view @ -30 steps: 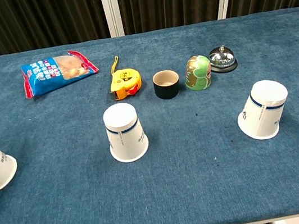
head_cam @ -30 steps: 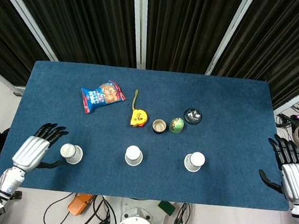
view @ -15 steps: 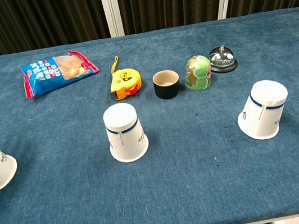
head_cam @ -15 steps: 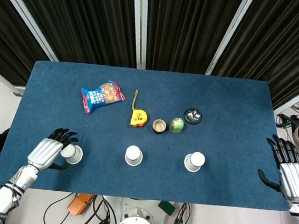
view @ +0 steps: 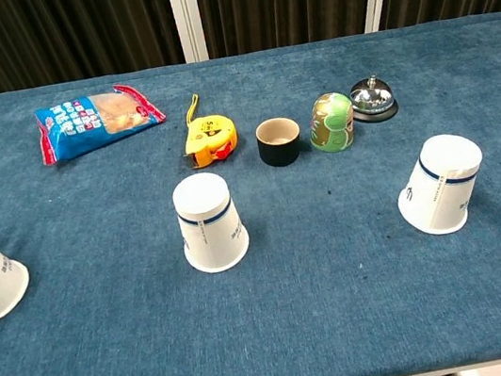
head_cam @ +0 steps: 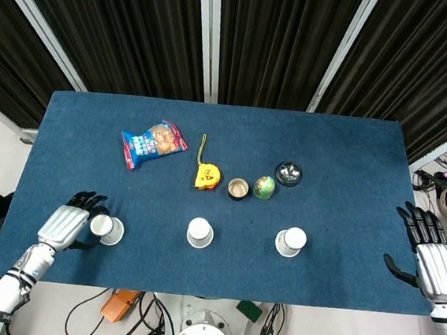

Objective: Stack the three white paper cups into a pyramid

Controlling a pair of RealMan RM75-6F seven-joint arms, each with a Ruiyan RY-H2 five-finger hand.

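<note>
Left hand (head_cam: 66,226): fingers curled round the left cup (head_cam: 107,229), touching it; a firm grip cannot be told.
Right hand (head_cam: 434,265): fingers spread, empty, at the table's (head_cam: 350,172) right edge.
Cups: left, middle cup (view: 210,223), right cup (view: 441,183) upside down in a near row, blue bands, print unreadable.
Beyond: tape measure (view: 208,140), snack bag (view: 95,119); writing illegible.

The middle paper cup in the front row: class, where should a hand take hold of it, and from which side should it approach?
Probably round its side wall, near the closed top. The middle paper cup stands upside down, rim on the table, so no open mouth to hook. It tapers upward, and both sides are free, so either side would likely serve.
</note>
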